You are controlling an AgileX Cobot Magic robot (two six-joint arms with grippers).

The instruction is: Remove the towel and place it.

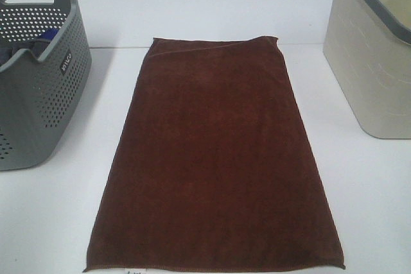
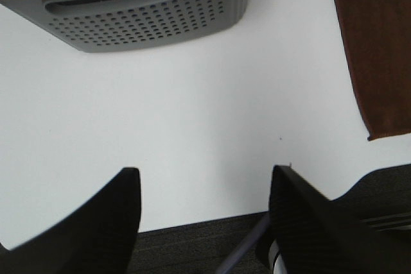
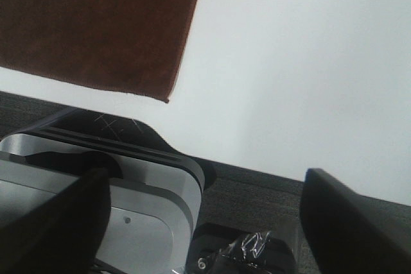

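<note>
One towel (image 1: 215, 158) flat on table (image 1: 51, 222), between grey basket (image 1: 38, 75) and beige bin (image 1: 372, 62) | left gripper (image 2: 202, 222) open – empty | right gripper (image 3: 205, 222) open (empty) | soft, limp – likely pinch near corners.

Dark reddish-brown plush towel (image 1: 215, 158) flat and lengthwise mid-table, far edge seemingly folded over slightly at one corner.

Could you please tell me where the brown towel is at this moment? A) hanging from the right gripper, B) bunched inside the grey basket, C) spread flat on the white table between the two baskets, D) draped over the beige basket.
C: the towel lies spread flat on the white table, between the grey basket and the beige basket, with neither gripper touching it.
</note>
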